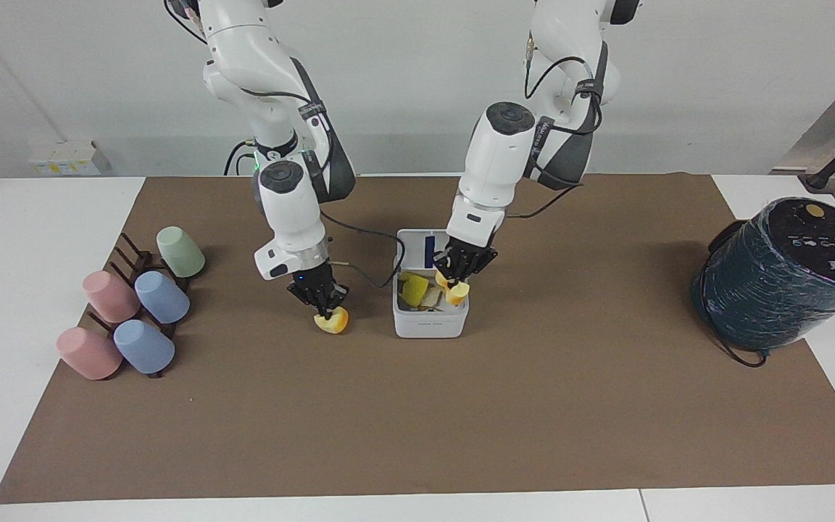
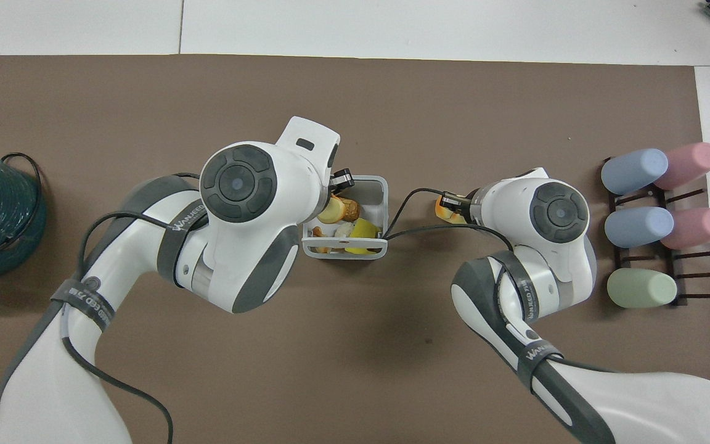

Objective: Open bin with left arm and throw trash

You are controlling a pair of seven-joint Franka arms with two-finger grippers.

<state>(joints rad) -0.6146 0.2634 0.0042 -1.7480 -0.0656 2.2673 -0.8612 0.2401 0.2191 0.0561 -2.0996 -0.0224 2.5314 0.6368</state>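
open white bin at frame centre, left gripper over it pinching a yellow scrap — right gripper beside it clamps an orange-yellow chunk above the brown mat

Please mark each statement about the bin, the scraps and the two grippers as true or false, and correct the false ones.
1. The bin has its lid shut. False: the lid stands open and scraps lie inside.
2. The left gripper holds a yellow scrap over the open bin. True.
3. The right gripper is empty. False: it is shut on an orange-yellow scrap over the brown mat, beside the bin toward the right arm's end.
4. The pastel cups lie on a dark rack at the right arm's end of the table. True.
5. The dark teal cylinder stands beside the cups. False: it stands at the left arm's end of the table.
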